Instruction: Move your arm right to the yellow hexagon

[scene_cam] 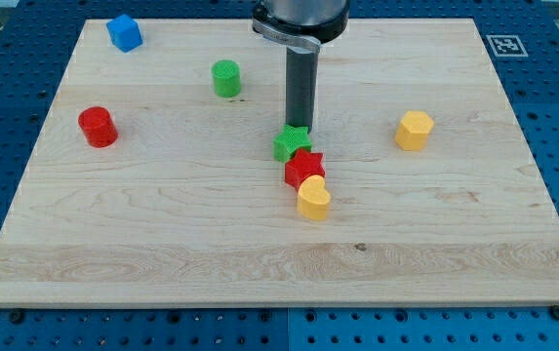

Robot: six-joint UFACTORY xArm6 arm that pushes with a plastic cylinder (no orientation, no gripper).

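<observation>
The yellow hexagon (414,130) lies on the wooden board toward the view's right. My tip (300,128) comes down at the board's middle, just behind and touching the top of a green star (291,144). The yellow hexagon is well to the right of my tip, at about the same height in the view. A red star (304,168) sits just below the green star, and a yellow heart-shaped block (313,199) sits just below the red star.
A green cylinder (225,78) stands up and left of my tip. A red cylinder (97,127) is at the view's left. A blue block (124,32) is at the top left. A marker tag (505,45) is at the top right beside the board (259,263).
</observation>
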